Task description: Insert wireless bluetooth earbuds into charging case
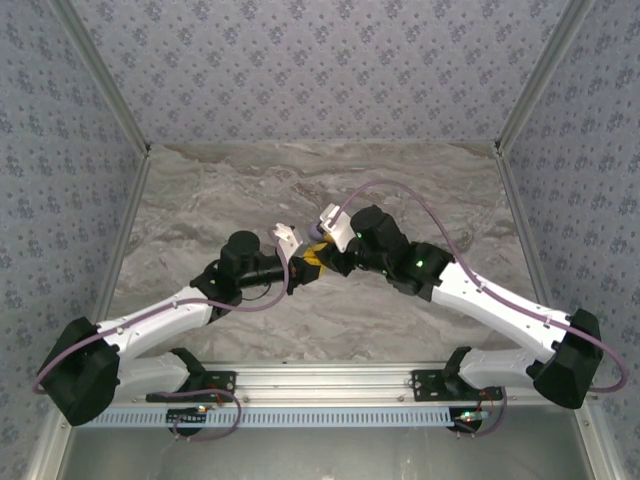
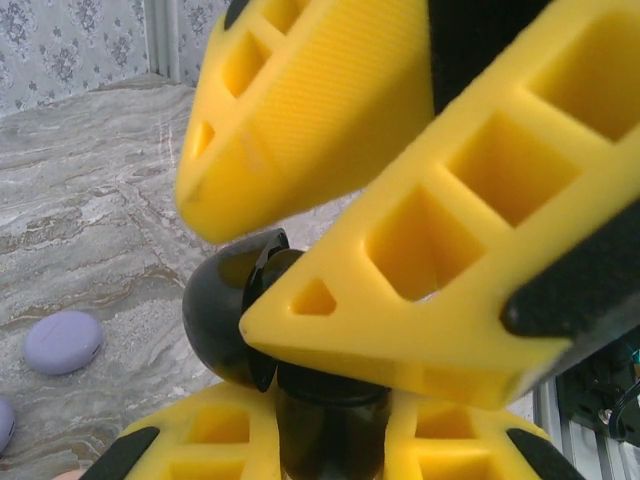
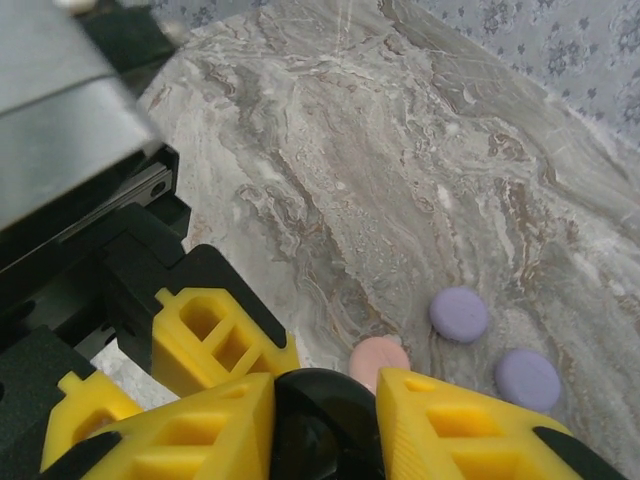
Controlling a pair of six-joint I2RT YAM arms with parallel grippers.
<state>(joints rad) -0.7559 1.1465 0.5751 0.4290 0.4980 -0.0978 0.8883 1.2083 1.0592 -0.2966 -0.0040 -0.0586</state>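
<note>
Yellow ribbed fingers crowd round the black case (image 2: 228, 325), a glossy rounded shell held above the middle of the table (image 1: 200, 200), well away from every edge and corner. The left gripper (image 2: 328, 440) is clamped on its lower part, with the black-padded fingers (image 2: 210, 430) pressed in from either side. The right gripper (image 3: 325, 415) comes at the same case from the opposite side. Its two fingers (image 3: 470, 430) flank the dark shell closely, but I cannot tell from these views whether they are pinching it or standing just off it. From the left wrist, the right arm's broad fingers cover most of the case and block any look into it, so I cannot tell whether an earbud sits inside. From the right wrist, one left finger and its black mount stand just to the left of the case. On the marble-patterned top below lie three coin-like pieces. A pink disc (image 3: 378, 358) sits just beyond the case, partly hidden by the right finger. A lilac disc (image 3: 458, 314) lies near it, and a second lilac disc (image 3: 527, 378) is a little apart from that one, all three toward the right side of that view. Seen from above, the two arms reach in from the near corners and meet fingertip to fingertip. Patterned walls close off the far, left and right edges of the table, and a metal rail runs along the near edge.
</note>
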